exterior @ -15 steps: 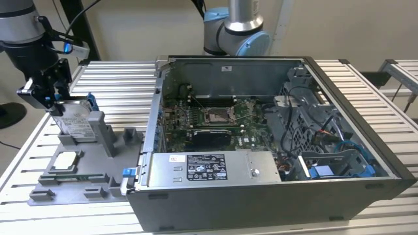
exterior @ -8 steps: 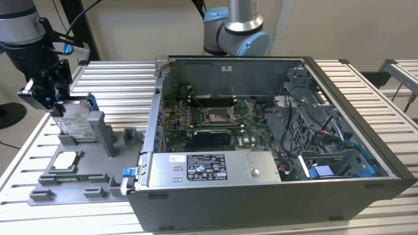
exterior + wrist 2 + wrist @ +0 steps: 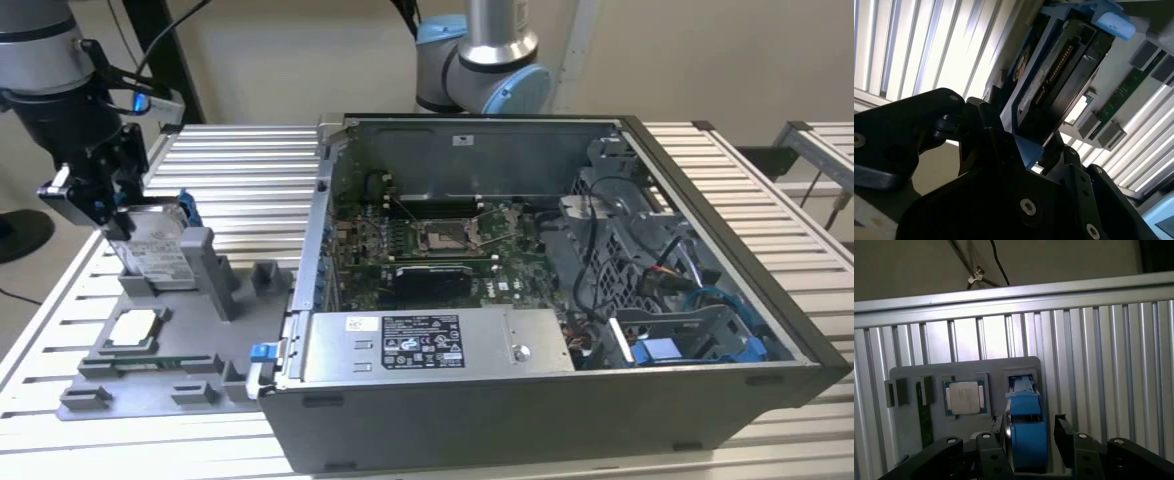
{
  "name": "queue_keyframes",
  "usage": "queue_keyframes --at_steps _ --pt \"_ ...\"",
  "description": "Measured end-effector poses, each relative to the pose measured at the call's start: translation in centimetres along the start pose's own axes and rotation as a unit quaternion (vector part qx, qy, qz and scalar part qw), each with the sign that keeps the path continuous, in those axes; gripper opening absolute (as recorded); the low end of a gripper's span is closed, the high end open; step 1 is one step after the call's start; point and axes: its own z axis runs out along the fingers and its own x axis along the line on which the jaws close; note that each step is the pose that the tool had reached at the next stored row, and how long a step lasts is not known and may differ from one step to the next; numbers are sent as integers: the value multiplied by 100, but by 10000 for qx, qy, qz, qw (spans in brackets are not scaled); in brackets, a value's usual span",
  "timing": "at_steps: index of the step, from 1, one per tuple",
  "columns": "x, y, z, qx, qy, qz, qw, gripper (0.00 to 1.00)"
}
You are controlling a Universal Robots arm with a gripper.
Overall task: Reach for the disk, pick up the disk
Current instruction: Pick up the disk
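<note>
Disk [image 3: 150,245] stands on edge in a slot at the far corner of the grey fixture [image 3: 200,372], near the bench [image 3: 240,165] edge at the exterior view's left. Pincer [image 3: 1029,439] straddles its top, fingers [image 3: 1064,432] apart, a sliver of gap showing on one side.

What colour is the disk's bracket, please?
Bracket: bright blue, best in the first wrist view.
</note>
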Motion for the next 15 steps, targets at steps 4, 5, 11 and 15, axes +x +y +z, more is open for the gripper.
queue_keyframes --at_steps 4,5,11,15 --pt "0 0 19 0 0 0 10000 100" --pt "0 0 26 0 0 0 10000 100" --pt "-2 -9 103 0 0 0 10000 100" --pt "-3 -16 167 0 0 0 10000 100"
